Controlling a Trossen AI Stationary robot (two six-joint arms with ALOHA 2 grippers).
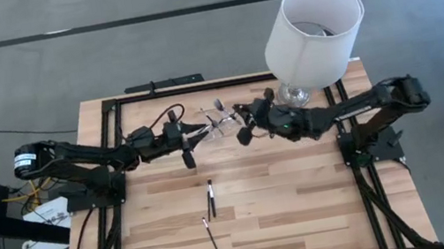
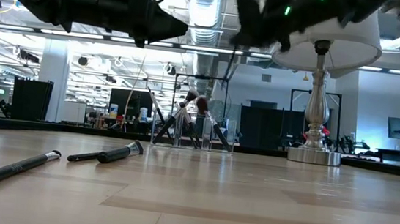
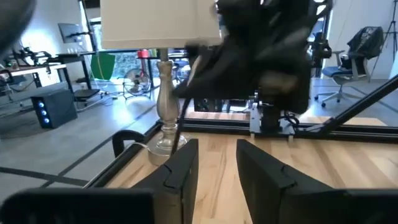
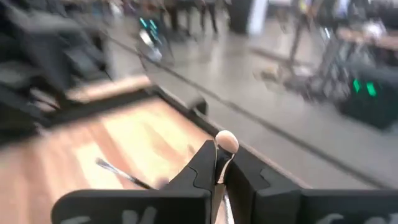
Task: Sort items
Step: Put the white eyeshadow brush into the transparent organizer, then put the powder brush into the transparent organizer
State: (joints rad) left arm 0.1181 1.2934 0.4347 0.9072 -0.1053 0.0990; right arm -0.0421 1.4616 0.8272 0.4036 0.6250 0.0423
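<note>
My right gripper [image 1: 244, 130] [image 4: 221, 158] hangs above the table's far middle, shut on a slim brush whose pale round tip shows between its fingers. Facing it from the left, my left gripper [image 1: 198, 132] [image 3: 217, 165] stands open with nothing between its fingers. Between and just beyond them is a clear container [image 1: 220, 123] [image 2: 192, 132] with several brushes standing in it. Three more brushes lie flat on the wood: two close together [image 1: 211, 198] [image 2: 104, 154] and one nearer the front [image 1: 211, 236] [image 2: 10, 171]. My right gripper pinches the brush between its two fingers just behind the pale bristle head [image 4: 226, 142], which sticks out past the fingertips. The fingers reach in roughly level from the table's right. The handle hangs down below the fingers. The brush is lifted clear of the table.
A big white-shaded lamp [image 1: 312, 30] [image 2: 319, 94] stands at the far right corner, close behind my right arm. A black frame [image 1: 155, 95] runs along the table's far edge and sides. Bare wood [image 1: 308, 218] lies toward the front and right.
</note>
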